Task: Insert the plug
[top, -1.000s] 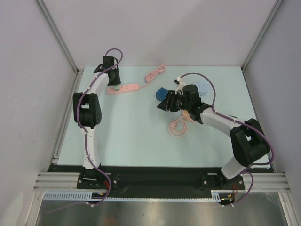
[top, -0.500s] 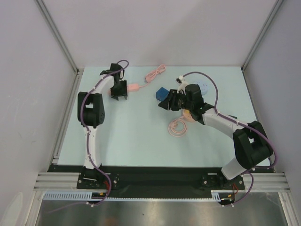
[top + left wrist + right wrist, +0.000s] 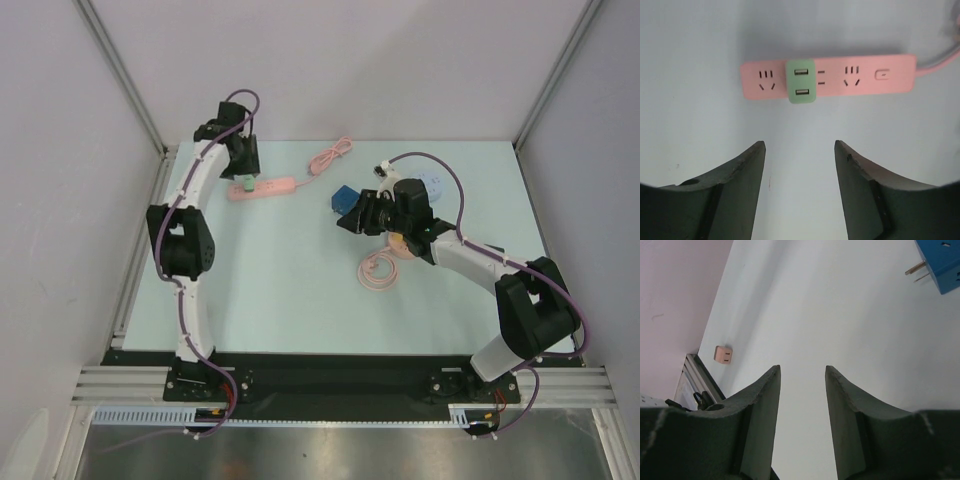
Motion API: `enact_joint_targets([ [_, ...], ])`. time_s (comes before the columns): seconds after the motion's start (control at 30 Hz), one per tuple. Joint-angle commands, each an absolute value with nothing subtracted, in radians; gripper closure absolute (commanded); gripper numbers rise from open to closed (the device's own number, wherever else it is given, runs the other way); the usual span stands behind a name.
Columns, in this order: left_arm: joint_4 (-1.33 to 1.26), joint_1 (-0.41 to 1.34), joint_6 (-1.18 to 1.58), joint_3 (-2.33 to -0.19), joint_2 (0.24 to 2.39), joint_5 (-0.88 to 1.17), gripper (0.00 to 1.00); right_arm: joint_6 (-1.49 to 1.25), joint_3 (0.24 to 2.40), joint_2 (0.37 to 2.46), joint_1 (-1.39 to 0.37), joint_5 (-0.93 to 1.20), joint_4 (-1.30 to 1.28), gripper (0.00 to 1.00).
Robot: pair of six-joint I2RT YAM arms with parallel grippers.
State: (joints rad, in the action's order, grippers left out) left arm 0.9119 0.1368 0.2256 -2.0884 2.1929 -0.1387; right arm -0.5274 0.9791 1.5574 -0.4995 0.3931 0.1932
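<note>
Nearest the arm bases, a coiled pink cord (image 3: 377, 271) is lying loose on the table (image 3: 280, 290). Just beyond it the right gripper (image 3: 348, 222) is hovering low with its fingers (image 3: 760, 410) spread apart, gripping nothing. And there's the blue plug (image 3: 345, 197), lying on the table just past those fingertips, untouched, its prongs pointing off to the side. Farther back on the left, the pink power strip (image 3: 840, 80) is lying flat, and the green plug (image 3: 801, 81) is sitting seated in it between two sockets, two USB ports facing up. The left gripper (image 3: 799, 146) is hanging over the strip with its jaws wide and empty, clear of the green plug. Farthest out, the strip's pink cable (image 3: 330, 156) is trailing toward the back edge.
</note>
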Motion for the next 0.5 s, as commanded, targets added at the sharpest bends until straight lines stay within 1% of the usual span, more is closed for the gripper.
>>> enact_joint_targets([
  [0.0, 0.925, 0.130, 0.206, -2.203, 2.204, -0.170, 0.37, -0.526, 0.977, 1.523, -0.494, 0.391, 0.222, 0.54],
  [0.13, 0.934, 0.129, 0.195, -2.290, 2.263, -0.138, 0.36, -0.520, 0.977, 1.516, -0.492, 0.384, 0.219, 0.54],
  [0.47, 0.913, 0.123, 0.163, -2.321, 2.353, -0.123, 0.41, -0.515, 0.977, 1.516, -0.491, 0.376, 0.216, 0.54],
])
